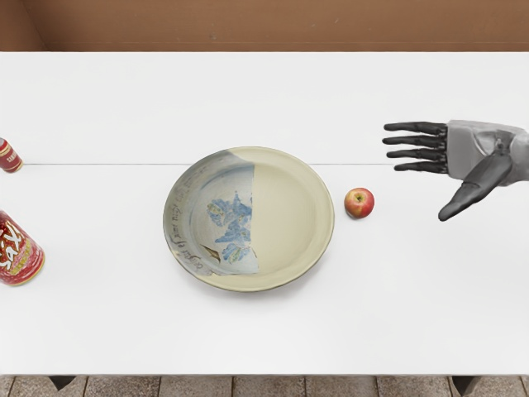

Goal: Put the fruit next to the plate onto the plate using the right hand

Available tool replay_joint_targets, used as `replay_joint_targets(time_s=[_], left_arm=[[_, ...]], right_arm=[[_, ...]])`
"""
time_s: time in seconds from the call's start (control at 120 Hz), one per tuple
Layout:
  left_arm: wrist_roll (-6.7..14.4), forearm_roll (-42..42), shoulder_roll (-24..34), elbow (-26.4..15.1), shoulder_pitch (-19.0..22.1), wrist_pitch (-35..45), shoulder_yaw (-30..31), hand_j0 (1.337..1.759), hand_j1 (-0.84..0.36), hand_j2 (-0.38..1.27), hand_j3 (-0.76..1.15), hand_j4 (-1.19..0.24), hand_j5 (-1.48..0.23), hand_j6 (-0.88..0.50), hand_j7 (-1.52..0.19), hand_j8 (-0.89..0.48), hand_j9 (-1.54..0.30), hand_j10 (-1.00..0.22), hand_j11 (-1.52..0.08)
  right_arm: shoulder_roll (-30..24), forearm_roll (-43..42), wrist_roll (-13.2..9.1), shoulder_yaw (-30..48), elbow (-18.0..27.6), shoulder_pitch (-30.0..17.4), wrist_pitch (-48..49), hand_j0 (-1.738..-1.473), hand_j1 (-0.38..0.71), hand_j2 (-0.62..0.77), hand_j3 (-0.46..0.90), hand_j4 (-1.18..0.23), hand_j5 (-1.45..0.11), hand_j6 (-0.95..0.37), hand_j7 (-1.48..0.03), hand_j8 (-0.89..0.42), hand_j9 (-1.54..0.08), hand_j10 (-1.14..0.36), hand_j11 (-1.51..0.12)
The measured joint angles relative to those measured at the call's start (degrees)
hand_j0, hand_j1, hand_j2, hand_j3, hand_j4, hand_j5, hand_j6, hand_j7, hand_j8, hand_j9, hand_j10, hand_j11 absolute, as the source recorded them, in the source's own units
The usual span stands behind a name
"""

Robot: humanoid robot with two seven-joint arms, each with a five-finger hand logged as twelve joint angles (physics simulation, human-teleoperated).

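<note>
Tabletop (413, 289) of smooth matte white carries a round, shallow plate (296, 217) of glossy ceramic, plain cream on its right half and greyish with a blue floral motif on its left. Just beside the plate's right rim, not touching it, sits a small round apple (359, 202), red with a yellowish patch. The right robot hand (453, 157), pale grey at the palm with dark segmented fingers, hangs to the right of the apple and apart from it, fingers stretched straight leftward and thumb angled down, wide open and holding nothing.
</note>
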Motion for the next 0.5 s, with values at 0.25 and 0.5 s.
replay_joint_targets(time_s=[0.25, 0.5], left_arm=[[0.00, 0.00, 0.00, 0.00, -0.01, 0.00, 0.01, 1.658, 0.07, 0.05, 0.00, -0.23, -0.30, -0.23, -0.30, -0.23, -0.30, -0.23, -0.30], [0.00, 0.00, 0.00, 0.00, -0.02, 0.00, 0.03, 1.658, 0.07, 0.05, 0.00, -0.23, -0.30, -0.23, -0.30, -0.23, -0.30, -0.23, -0.30]], right_arm=[[4.80, -4.96, -7.82, 1.01, 1.56, 4.13, 0.01, -1.658, -0.27, -0.01, 0.00, -0.07, -0.09, -0.07, -0.09, -0.07, -0.09, -0.07, -0.09], [11.17, -30.55, -10.67, 2.80, 9.47, 4.89, -19.86, -1.658, -0.29, -0.01, 0.00, -0.05, -0.07, -0.05, -0.06, -0.05, -0.07, -0.05, -0.07]])
